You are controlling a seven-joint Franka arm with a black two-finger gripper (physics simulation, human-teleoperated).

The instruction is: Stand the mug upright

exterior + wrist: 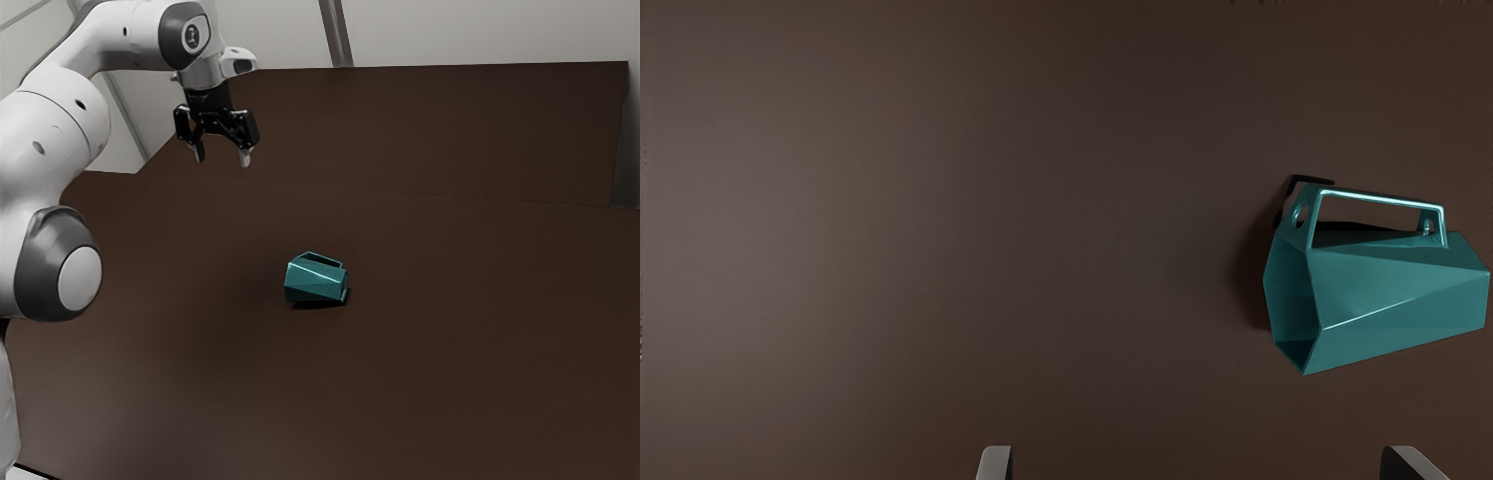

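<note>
Teal faceted mug with an angular loop handle (316, 281) is seen lying on its side near the middle of the exterior frame, on the dark brown table (450, 380). Not upright, so the task's end state is not met here. The mug is probably kept from rolling by its flat facets; its mouth (1290, 293) is turned sideways, and the handle (1383, 198) is raised off the table.

Black two-finger gripper (222, 161) is held at upper left of the exterior frame, well apart from the mug, fingers spread wide, nothing held between them. Wide spread likely suits a grasp around the body or handle; a grip followed by a turn, mouth up, is judged to be needed.

White arm (62, 115) is seen along the left side of the exterior frame; pale wall (480, 32) is seen at the top. Main hindrance is judged to be the mug's own handle, which could be bumped by a finger; the slanted facets could also be slipped off.
</note>
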